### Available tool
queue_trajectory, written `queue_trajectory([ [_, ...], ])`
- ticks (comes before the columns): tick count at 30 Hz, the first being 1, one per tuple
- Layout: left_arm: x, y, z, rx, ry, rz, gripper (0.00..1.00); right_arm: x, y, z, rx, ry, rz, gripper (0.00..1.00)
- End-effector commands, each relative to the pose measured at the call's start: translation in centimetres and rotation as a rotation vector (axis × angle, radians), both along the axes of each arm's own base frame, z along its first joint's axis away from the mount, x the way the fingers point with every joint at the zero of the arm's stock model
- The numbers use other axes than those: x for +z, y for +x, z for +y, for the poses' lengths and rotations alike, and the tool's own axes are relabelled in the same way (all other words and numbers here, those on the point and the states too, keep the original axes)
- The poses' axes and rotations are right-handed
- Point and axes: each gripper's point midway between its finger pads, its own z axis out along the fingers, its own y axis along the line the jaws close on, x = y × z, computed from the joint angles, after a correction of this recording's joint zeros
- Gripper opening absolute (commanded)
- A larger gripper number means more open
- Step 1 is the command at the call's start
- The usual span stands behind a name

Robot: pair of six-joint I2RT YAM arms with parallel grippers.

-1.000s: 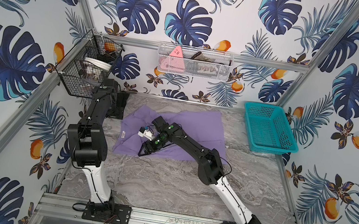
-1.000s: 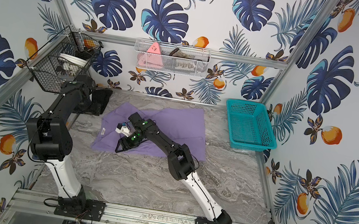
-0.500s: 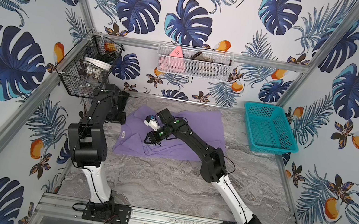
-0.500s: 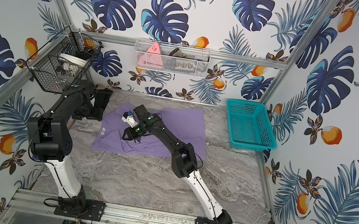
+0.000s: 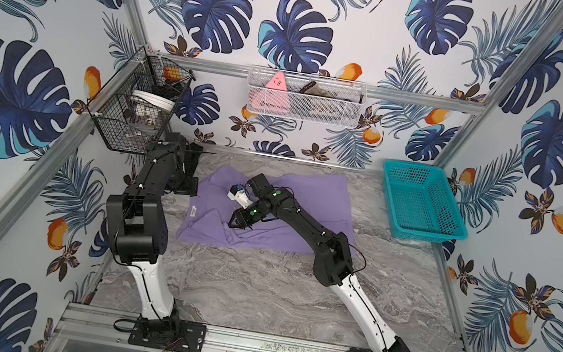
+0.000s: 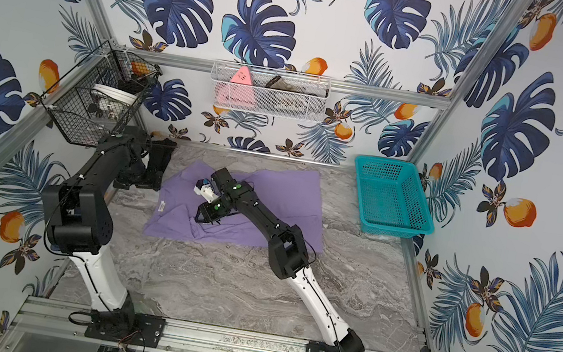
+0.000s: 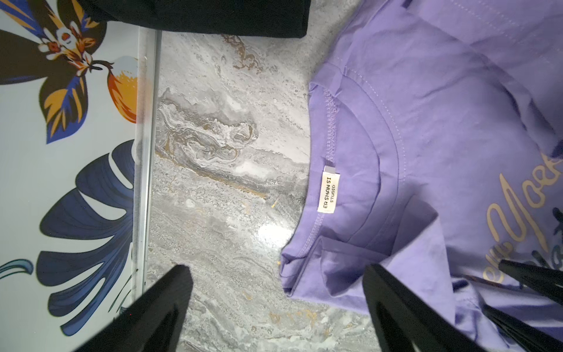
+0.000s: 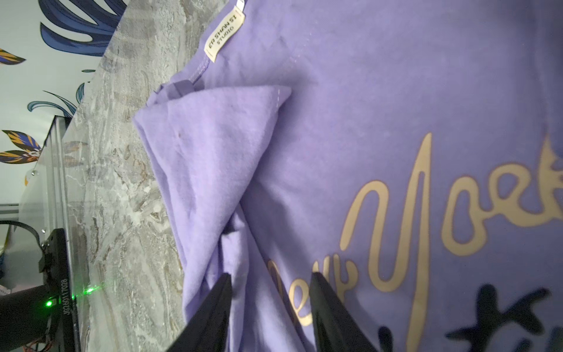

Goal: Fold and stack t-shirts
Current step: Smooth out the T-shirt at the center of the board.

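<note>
Neck label [image 7: 329, 192] of the lavender shirt [image 7: 441, 122] reads "ER SHAN SI STUDIO". Tan cursive chest lettering [image 8: 426, 228] reads "New Yor", cut off at the frame edge. Black housing [image 8: 56, 268] bears "JC260117028".

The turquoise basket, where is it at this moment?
In a top view the turquoise basket stands at the back right corner of the table, to the right of the purple shirt and apart from it.

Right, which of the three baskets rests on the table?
The teal plastic basket; the black wire basket and white mesh basket hang from the frame.
</note>
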Motion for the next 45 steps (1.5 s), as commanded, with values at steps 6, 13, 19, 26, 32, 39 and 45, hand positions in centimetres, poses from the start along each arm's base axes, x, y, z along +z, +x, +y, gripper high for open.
queue_trajectory([
  [6, 0.2, -0.3, 0.2, 0.007, 0.009, 0.000, 0.95, 0.6, -0.7, 0.8, 0.018, 0.049, 0.041, 0.50],
  [13, 0.2, -0.9, 0.1, 0.008, 0.012, 0.002, 0.96, 0.5, -1.1, 1.4, 0.028, 0.064, 0.049, 0.48],
  [19, 0.4, -1.4, 0.0, 0.006, 0.014, 0.001, 0.96, 0.4, -1.8, 2.1, 0.042, 0.074, 0.049, 0.45],
  [26, 0.5, -1.7, -0.1, 0.006, 0.017, -0.002, 0.96, 0.4, -2.4, 2.8, 0.068, 0.069, 0.015, 0.00],
  [32, 0.4, -1.8, -0.2, 0.007, 0.012, -0.002, 0.96, 2.0, -1.5, 2.8, 0.060, 0.077, -0.053, 0.00],
  [39, 0.6, -1.8, -0.3, 0.008, 0.010, -0.010, 0.96, 5.9, 0.1, 3.1, 0.043, 0.130, -0.154, 0.00],
  [45, 0.7, -2.0, -0.4, 0.010, 0.004, -0.013, 0.96, 8.5, 2.2, 3.1, 0.002, 0.167, -0.255, 0.00],
])
